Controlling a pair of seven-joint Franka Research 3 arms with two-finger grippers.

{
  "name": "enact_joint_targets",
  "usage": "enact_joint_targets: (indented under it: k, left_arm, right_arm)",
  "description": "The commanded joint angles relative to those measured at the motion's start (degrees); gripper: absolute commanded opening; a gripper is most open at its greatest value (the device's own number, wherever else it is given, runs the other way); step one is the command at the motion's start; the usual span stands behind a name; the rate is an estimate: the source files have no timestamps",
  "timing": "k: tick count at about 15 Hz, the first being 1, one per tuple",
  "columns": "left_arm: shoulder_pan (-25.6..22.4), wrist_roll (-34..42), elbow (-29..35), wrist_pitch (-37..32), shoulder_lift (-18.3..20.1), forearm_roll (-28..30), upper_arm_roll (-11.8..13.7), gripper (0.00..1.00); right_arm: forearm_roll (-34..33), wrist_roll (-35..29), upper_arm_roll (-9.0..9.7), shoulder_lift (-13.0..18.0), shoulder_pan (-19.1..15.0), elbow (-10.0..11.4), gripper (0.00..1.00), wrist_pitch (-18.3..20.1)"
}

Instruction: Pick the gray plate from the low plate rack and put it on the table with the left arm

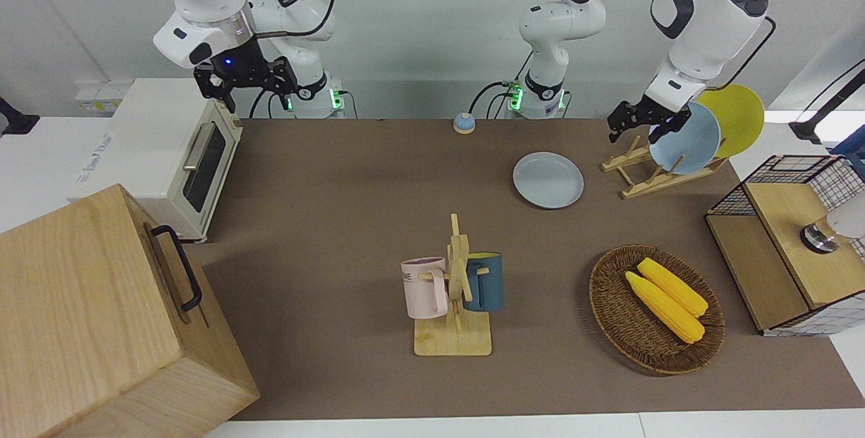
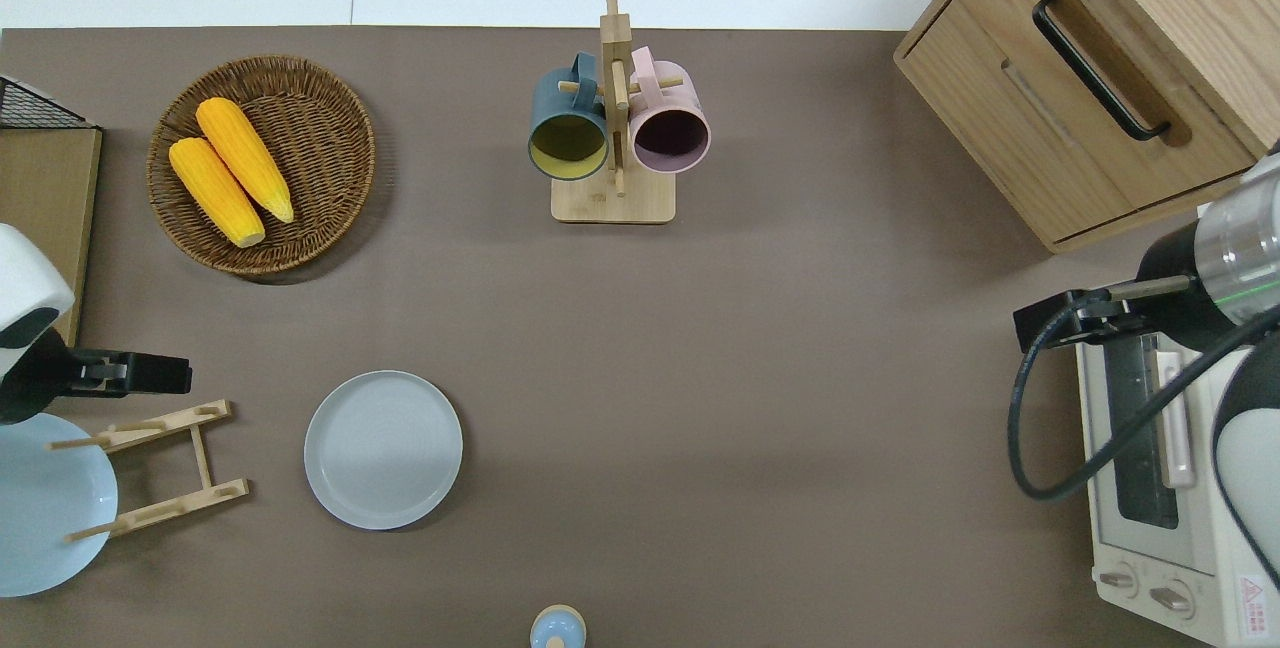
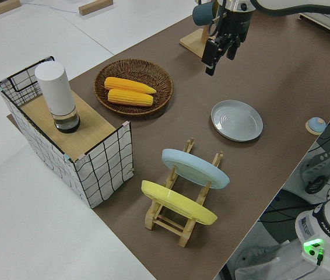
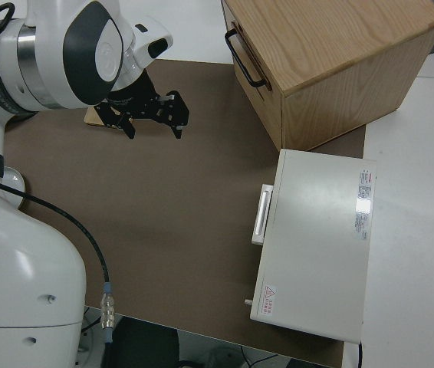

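Observation:
The gray plate (image 1: 547,180) (image 2: 383,449) (image 3: 237,120) lies flat on the table's brown mat (image 2: 700,378), beside the low plate rack (image 1: 642,178) (image 2: 190,458) (image 3: 176,216) toward the middle of the table. A light blue plate (image 1: 686,140) (image 3: 194,168) and a yellow plate (image 1: 736,117) (image 3: 176,203) lean in the rack. My left gripper (image 1: 635,132) (image 2: 175,375) (image 3: 218,58) hangs open and empty in the air, over the mat just past the rack's empty pegs. The right arm is parked, its gripper (image 1: 243,81) (image 4: 154,115) open.
A mug tree (image 2: 612,128) with two mugs stands mid-table. A wicker basket (image 2: 262,163) holds two corn cobs. A wire-sided box (image 1: 784,242) stands at the left arm's end, a toaster oven (image 1: 169,154) and wooden cabinet (image 1: 88,316) at the right arm's. A small blue bell (image 1: 463,123) sits near the robots.

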State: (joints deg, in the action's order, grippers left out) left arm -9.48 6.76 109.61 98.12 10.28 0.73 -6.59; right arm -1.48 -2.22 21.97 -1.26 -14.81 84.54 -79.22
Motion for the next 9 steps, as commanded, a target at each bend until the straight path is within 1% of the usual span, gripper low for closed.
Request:
enact_joint_targets:
  k: [1,4,9]
  left_arm:
    - [0.2,-2.3,-4.2,-2.4,-0.8,-4.2,-3.3,0.99]
    - [0.2,-8.2,-5.7,-3.5,-0.9,-2.6,-3.4,0.99]
    - [0.2,-8.3,-5.7,-3.8,-1.0,-1.7,-3.4,0.99]
  right_arm:
    - [-0.4,-0.7,1.14,0.1,-1.4,-0.4,0.983,0.6]
    - [-0.4,-0.7,1.23,0.1,-1.4,-0.3,0.983,0.6]
    - [-0.4,-0.7,1.23,0.2,-1.4,-0.4,0.983,0.6]
